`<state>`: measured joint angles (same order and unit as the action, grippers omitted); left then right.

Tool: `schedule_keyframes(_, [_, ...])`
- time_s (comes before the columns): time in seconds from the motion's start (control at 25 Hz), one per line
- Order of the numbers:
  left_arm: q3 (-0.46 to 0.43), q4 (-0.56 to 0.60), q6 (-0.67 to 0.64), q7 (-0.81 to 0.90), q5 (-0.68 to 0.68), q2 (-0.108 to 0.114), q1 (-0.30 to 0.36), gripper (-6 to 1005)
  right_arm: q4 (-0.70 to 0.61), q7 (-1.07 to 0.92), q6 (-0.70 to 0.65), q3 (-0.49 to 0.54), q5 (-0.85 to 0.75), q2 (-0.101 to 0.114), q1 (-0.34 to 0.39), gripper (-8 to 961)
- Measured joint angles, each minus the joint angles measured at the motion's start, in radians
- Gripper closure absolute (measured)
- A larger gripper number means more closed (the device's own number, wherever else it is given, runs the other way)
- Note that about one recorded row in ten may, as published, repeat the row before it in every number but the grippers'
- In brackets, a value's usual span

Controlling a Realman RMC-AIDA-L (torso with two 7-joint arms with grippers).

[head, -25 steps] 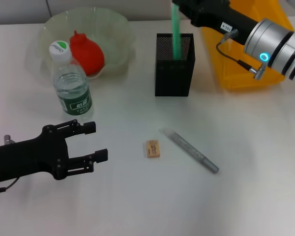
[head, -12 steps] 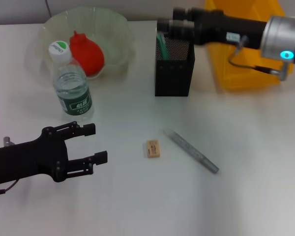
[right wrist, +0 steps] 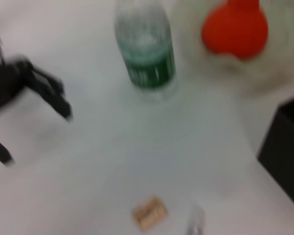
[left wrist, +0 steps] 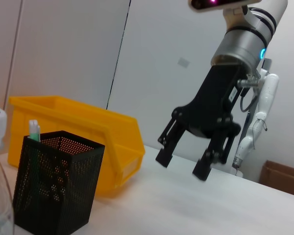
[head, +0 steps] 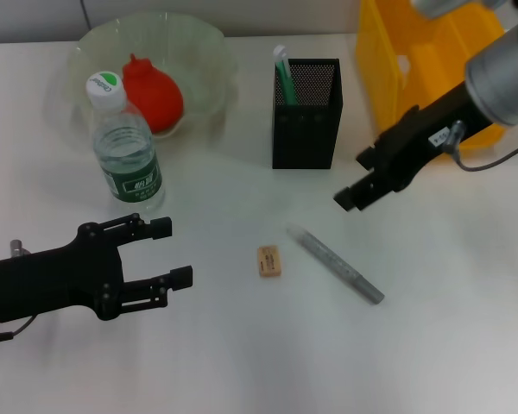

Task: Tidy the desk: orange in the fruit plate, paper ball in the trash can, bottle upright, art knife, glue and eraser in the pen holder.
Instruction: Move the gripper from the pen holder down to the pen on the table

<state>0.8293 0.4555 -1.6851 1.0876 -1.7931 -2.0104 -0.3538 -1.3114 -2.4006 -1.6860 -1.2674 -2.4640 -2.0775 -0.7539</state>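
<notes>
Both fingers of the right gripper (head: pixel 356 179) stand spread apart with nothing between them, as the left wrist view shows plainly; it hangs above the white table (head: pixel 242 362), just right of the pen holder (head: pixel 306 116) and beyond the far end of the grey pen-like stick (head: pixel 332 263). The left gripper (head: pixel 174 252) is also spread wide and empty, low over the near left of the table, near side of the bottle (head: pixel 125 147).

The bottle stands upright, cap up, just near of the fruit plate (head: pixel 198 39). The orange (head: pixel 152 93) lies inside that plate at the far left. The pen holder stands upright at the far middle, with a green and white stick (head: pixel 281 71) leaning in its left corner. The trash can (head: pixel 406 52) sits to its right at the far edge. The eraser (head: pixel 268 260) lies flat on the table near the middle, just left of the grey stick and apart from it.
</notes>
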Motion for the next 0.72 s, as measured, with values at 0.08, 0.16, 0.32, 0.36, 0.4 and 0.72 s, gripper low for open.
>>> schedule_keyframes(0.08, [-0.001, 0.000, 0.000, 0.000, 0.000, -0.002, -0.001, 214, 0.012, -0.023, 0.003, -0.033, -0.033, -0.002, -0.013, 255])
schedule_keyframes(0.16, [-0.003, 0.000, 0.002, 0.000, 0.000, -0.004, -0.002, 214, 0.050, -0.064, 0.028, -0.107, -0.065, -0.005, -0.034, 267])
schedule_keyframes(0.32, [-0.006, 0.000, 0.007, 0.000, 0.000, -0.005, -0.002, 214, 0.109, -0.109, 0.101, -0.234, -0.074, -0.009, -0.048, 290])
schedule_keyframes(0.36, [-0.007, 0.000, 0.007, 0.000, 0.000, -0.006, -0.002, 214, 0.118, -0.115, 0.118, -0.256, -0.074, -0.009, -0.048, 296])
schedule_keyframes(0.4, [-0.007, 0.000, 0.007, 0.000, 0.000, -0.006, -0.003, 214, 0.141, -0.128, 0.154, -0.302, -0.073, -0.010, -0.048, 302])
schedule_keyframes(0.72, [-0.007, 0.001, 0.008, 0.005, 0.000, -0.005, -0.004, 214, 0.194, -0.133, 0.235, -0.372, -0.055, -0.012, -0.049, 349])
